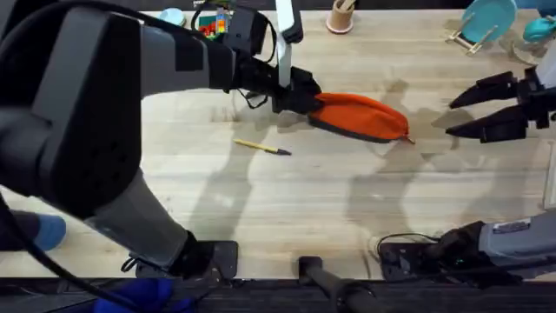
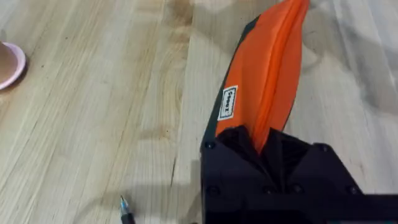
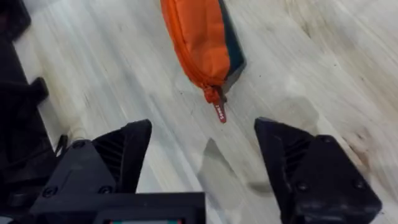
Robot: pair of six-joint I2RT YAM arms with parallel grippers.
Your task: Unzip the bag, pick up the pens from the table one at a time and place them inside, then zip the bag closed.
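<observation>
At upper centre of the overhead frame, the left hand (image 1: 300,97) is clamping the bag (image 1: 360,116) on the table (image 1: 330,200) while the right hand (image 1: 473,109), fingers apart, is lining up on the zip tab (image 3: 219,112), best pinched squarely and drawn straight along the zipper.

The bag (image 1: 360,115), a soft oblong orange pouch with a dark underside, lay on the light wooden surface (image 1: 330,200) toward the far middle, its long axis running left to right. Its zipper was shut, the small orange pull tab (image 3: 219,112) trailing from its right end. A white label (image 2: 227,102) sat near its left end. The yellow pen (image 1: 261,147) with a dark tip lay flat, nearer than the bag and apart from it.
</observation>
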